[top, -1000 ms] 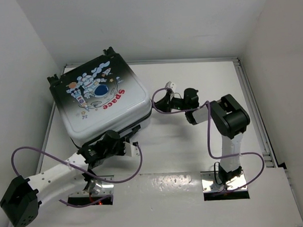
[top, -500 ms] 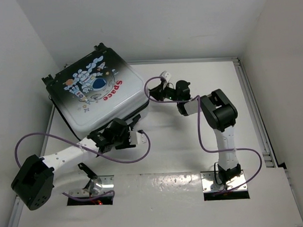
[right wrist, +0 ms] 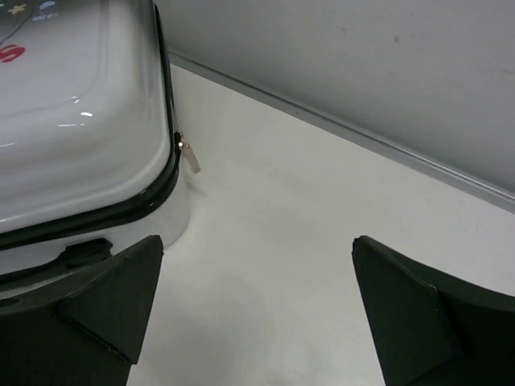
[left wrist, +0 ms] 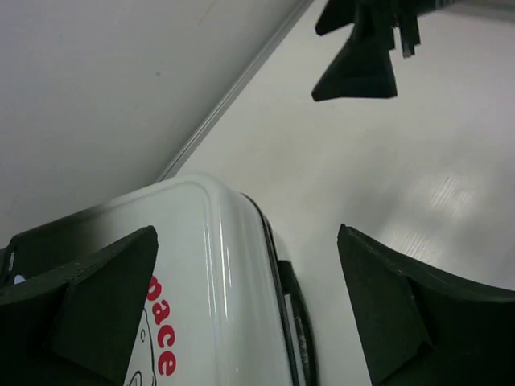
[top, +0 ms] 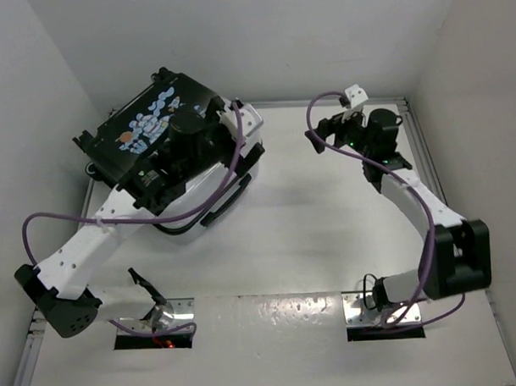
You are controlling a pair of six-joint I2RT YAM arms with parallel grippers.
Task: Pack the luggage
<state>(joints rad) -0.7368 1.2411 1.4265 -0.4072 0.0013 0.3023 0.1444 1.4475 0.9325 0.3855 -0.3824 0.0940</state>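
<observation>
The luggage (top: 141, 129) lies closed at the back left of the table, its astronaut print facing up. My left gripper (top: 228, 139) hangs open over its right-hand edge. In the left wrist view the gripper (left wrist: 247, 233) straddles the white shell (left wrist: 213, 265) with the red "Space" print and the black side handle (left wrist: 294, 314), gripping nothing. My right gripper (top: 321, 133) stands open to the right of the luggage, apart from it. In the right wrist view the gripper (right wrist: 257, 241) has only bare table between its fingers, and the luggage corner (right wrist: 72, 121) with a small zipper pull (right wrist: 190, 158) lies to the left.
White walls close in the table at the back and on both sides, and a metal rail (top: 323, 102) runs along the back edge. Purple cables (top: 89, 217) loop off both arms. The right gripper's fingers (left wrist: 358, 64) show at the top of the left wrist view.
The luggage has turned and slid toward the back left corner. My left arm swung up over it and opened. My right gripper drew back to the right and opened.
</observation>
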